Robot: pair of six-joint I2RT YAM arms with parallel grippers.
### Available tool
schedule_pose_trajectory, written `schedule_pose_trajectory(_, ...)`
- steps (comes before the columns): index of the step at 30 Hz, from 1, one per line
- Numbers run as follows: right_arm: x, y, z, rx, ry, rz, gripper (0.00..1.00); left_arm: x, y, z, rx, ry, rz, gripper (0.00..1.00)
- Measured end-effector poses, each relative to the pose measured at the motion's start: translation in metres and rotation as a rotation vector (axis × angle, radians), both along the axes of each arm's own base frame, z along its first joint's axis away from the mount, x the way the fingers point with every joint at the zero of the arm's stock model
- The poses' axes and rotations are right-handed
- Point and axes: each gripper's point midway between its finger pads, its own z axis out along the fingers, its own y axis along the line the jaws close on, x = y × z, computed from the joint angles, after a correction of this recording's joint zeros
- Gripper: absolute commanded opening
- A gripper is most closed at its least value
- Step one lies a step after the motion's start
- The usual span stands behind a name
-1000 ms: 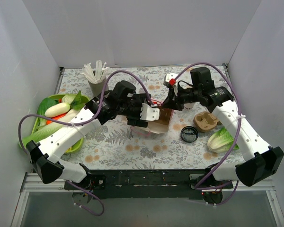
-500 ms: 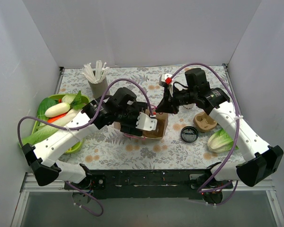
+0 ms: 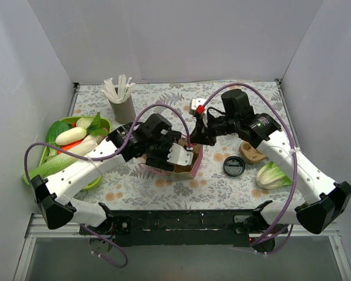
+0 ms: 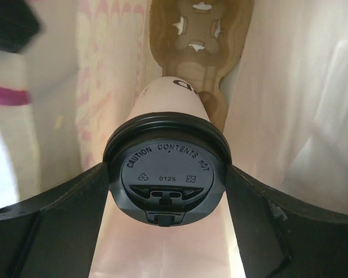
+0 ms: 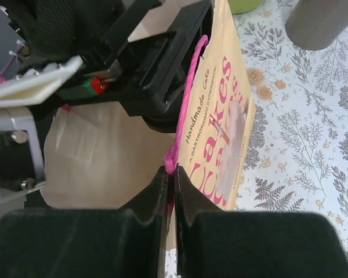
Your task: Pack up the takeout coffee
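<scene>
The takeout coffee (image 4: 171,107), a white cup with a black lid, is inside the paper bag (image 4: 290,87). My left gripper (image 4: 167,172) is shut on it, one finger on each side of the lid. A brown cardboard carrier (image 4: 197,35) lies deeper in the bag, past the cup. My right gripper (image 5: 174,174) is shut on the bag's pink handle (image 5: 188,104) at the rim of the pink-printed bag (image 5: 220,116). From above, the bag (image 3: 194,165) sits mid-table with the left gripper (image 3: 175,157) in its mouth and the right gripper (image 3: 199,137) just behind it. The cup is hidden there.
A grey cup of white sticks (image 3: 121,105) stands at the back left. At the left lies a green tray (image 3: 103,123) of vegetables. Right of the bag are a loose black lid (image 3: 234,167), a brown cup carrier (image 3: 253,151) and a cabbage (image 3: 273,174).
Both arms and the bag have shifted toward the near left. The bag's mouth still faces up, and my left gripper sits deeper in it.
</scene>
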Motion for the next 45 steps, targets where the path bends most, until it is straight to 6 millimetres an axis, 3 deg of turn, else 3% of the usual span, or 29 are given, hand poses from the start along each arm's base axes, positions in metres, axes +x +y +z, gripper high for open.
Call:
schedule_pose_trajectory(10, -0.002, -0.006, -0.002, 0.024, -0.026, -0.047, 0.01, -0.002, 0.012, -0.042, 0.113, -0.008, -0.024, 0.00)
schedule_pose_trajectory(17, -0.004, -0.004, -0.001, 0.050, -0.071, -0.043, 0.01, 0.000, 0.011, -0.035, 0.095, -0.050, -0.028, 0.00)
schedule_pose_trajectory(24, -0.011, 0.003, -0.002, 0.042, -0.116, -0.001, 0.01, 0.000, 0.017, -0.047, 0.123, -0.066, -0.026, 0.00)
schedule_pose_trajectory(31, -0.013, 0.011, -0.001, 0.029, -0.187, 0.015, 0.01, 0.008, 0.022, -0.044, 0.147, -0.110, -0.001, 0.00)
schedule_pose_trajectory(45, 0.003, 0.021, 0.012, 0.047, -0.270, -0.086, 0.01, 0.002, 0.024, -0.045, 0.167, -0.110, -0.004, 0.00)
